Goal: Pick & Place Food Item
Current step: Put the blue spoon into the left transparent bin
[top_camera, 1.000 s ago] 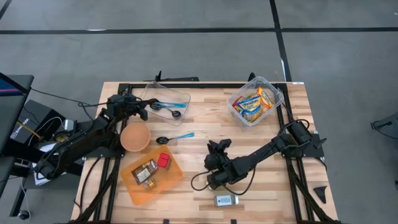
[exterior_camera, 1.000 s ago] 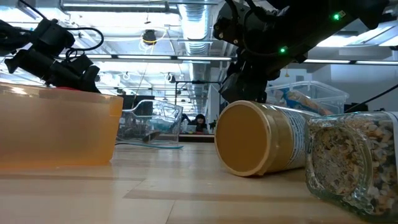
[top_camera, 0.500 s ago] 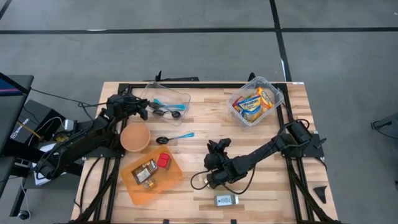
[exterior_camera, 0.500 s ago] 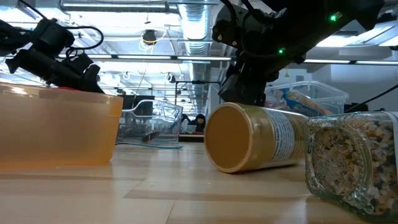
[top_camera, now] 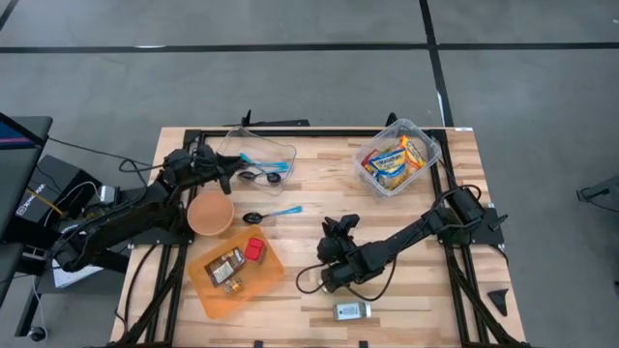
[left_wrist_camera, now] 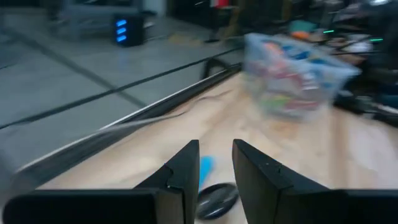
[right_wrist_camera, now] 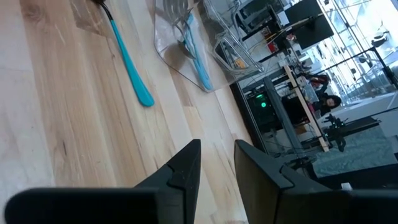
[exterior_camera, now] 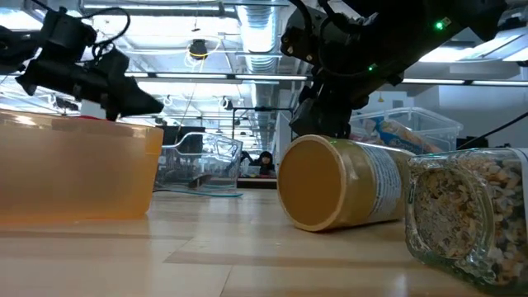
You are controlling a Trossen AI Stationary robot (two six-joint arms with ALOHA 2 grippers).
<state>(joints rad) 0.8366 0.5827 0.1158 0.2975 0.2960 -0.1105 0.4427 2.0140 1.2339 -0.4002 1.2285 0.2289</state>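
Tan-lidded plastic jar (exterior_camera: 342, 194) lies on its side on the wooden table, to the right of the orange tray (top_camera: 235, 271); its long axis runs roughly level, the lid turned toward the low camera and the base pointing away to the right; its white label carries print too small to read. The right gripper (top_camera: 329, 277) hangs close above and behind the jar, right of the tray, fingers slightly apart with nothing between them. The left gripper (top_camera: 230, 166) hovers beyond the tray's far side, over a clear bin of spoons (top_camera: 259, 159), fingers narrowly parted and empty. A glass jar of granola (top_camera: 351, 310) lies right of the tray, near the table's front edge.
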